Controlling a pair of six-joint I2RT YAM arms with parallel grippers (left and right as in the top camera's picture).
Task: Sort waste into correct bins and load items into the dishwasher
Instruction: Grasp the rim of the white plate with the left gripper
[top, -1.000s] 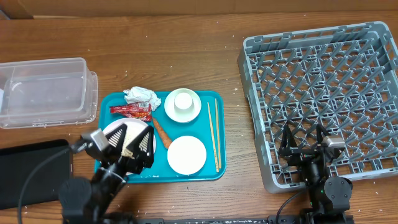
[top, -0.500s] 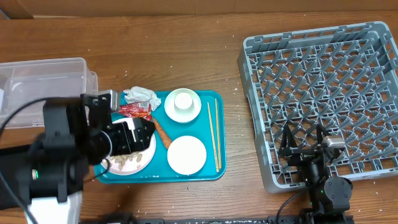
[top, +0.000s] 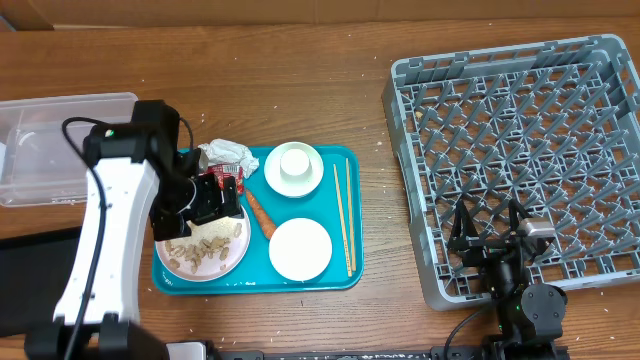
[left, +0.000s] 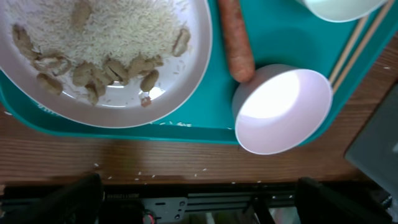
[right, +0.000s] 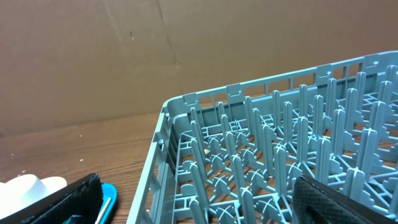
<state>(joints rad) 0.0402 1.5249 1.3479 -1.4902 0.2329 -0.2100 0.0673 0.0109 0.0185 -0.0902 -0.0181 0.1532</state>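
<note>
My L gripper (top: 218, 196) hangs over the teal tray (top: 340, 272), jaws released, nothing in them, above the rice plate (top: 205, 258)'s 12 o'clock edge. Carrot (top: 261, 213) sits at the plate's 2 o'clock, just beside the white bowl (top: 300, 248). Crumpled paper (top: 228, 153) is at the tray's 11 o'clock corner. My R gripper (top: 487, 230) has its jaws spread and empty, at the dish rack (top: 520, 120)'s 7 o'clock corner. Clear bin (top: 70, 145) is at the bench's 9 o'clock.

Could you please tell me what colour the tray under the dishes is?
The tray is teal, a blue-green; it shows best in the overhead view.
</note>
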